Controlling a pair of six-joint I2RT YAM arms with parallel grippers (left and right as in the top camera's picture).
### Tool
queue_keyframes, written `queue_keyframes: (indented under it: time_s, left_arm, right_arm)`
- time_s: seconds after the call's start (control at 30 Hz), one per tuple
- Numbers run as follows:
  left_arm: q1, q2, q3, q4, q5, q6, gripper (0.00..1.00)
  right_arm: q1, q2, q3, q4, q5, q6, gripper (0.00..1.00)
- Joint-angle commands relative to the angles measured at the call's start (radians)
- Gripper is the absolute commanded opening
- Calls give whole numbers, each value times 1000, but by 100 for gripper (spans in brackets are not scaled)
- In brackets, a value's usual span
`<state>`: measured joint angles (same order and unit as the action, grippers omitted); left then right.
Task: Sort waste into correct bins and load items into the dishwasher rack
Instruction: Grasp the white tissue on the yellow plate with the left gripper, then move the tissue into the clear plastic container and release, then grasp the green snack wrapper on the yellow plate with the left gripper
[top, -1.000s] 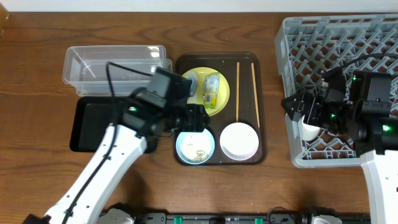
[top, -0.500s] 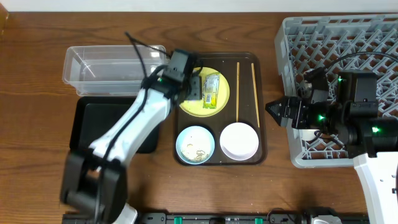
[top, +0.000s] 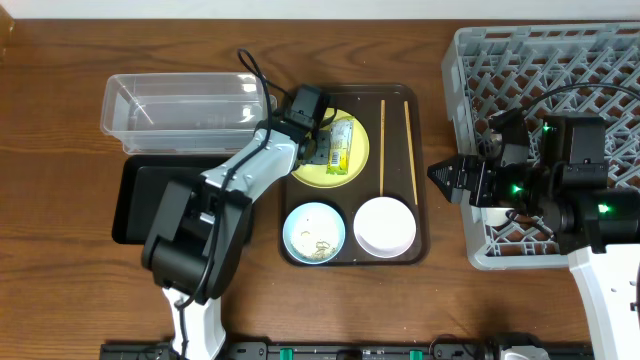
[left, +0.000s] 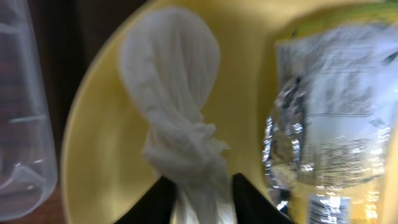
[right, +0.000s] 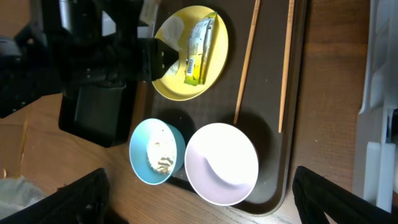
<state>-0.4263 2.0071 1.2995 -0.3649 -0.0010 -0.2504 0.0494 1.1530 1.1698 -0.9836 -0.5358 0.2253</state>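
Overhead: the left gripper (top: 318, 150) sits low over the left part of the pale-yellow plate (top: 342, 179), at the upper left of the dark brown serving tray (top: 425, 170). The green-and-yellow wrapper (top: 342, 145) lies on the plate just right of it. 2 chopsticks (top: 382, 145) lie lengthwise on the tray's right half. Below them are the light-blue bowl (top: 314, 218), holding rice grains (top: 318, 240), and the white bowl (top: 385, 227). The clear tub (top: 185, 100) and the black tray (top: 140, 200) are at left. The right gripper (top: 445, 178) hangs between the serving tray and the grey rack (top: 560, 60) at right.

Left wrist: 2 dark fingers (left: 158, 200) are closing around the lower end of the crumpled white scrap (left: 171, 106), which lies across the plate beside the wrapper.

Right wrist: the right claw's fingers show at the 2 lower corners, spread wide apart and holding nothing, off to the right of both bowls.
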Motion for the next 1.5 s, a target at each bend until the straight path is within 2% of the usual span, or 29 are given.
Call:
queue_keyframes:
  time_s: [0.0,0.07,0.17,0.37,0.53,0.6,0.63,0.67,0.73,0.8,0.97,1.03,1.23,1.47]
  left_arm:
    - [2,15,15,-7,-15,14,21]
    - [3,3,16,-16,-15,14,7]
    - [16,-64,17,-47,-14,10,6]
    - [74,-310,19,-113,-18,10,6]
    - [150,-352,17,-111,-193,10,6]
    - [188,-324,14,-82,-205,11,6]
    - [203,-307,14,-70,-198,11,9]
    - [214,-292,14,-61,-195,11,17]
    - [232,-262,15,-45,-182,11,52]
    - [232,-266,16,-46,-162,17,62]
    - [177,-349,29,-69,76,18,64]
    - [134,-362,29,-84,124,18,64]
    - [-7,-276,-5,-58,100,40,63]
    - [-79,-78,-5,5,103,35,61]
  right_arm:
    - [10,-1,14,1,8,-13,92]
    - [10,-1,14,6,8,-13,92]
    - [10,-1,14,8,8,-13,92]
    - [10,-1,14,8,8,-13,92]
    - [10,-1,14,8,8,-13,93]
    - [10,-1,14,8,8,-13,93]
    - [10,-1,14,8,8,-13,93]
    - [10,-1,14,8,8,-13,93]
    - [10,-1,14,8,8,-13,92]
    - [10,-1,14,7,7,-13,92]
    - [10,-1,14,7,8,-13,93]
    - [10,-1,14,4,8,-13,93]
    - [10,-1,14,0,8,-13,93]
    - [10,-1,14,-2,8,-13,93]
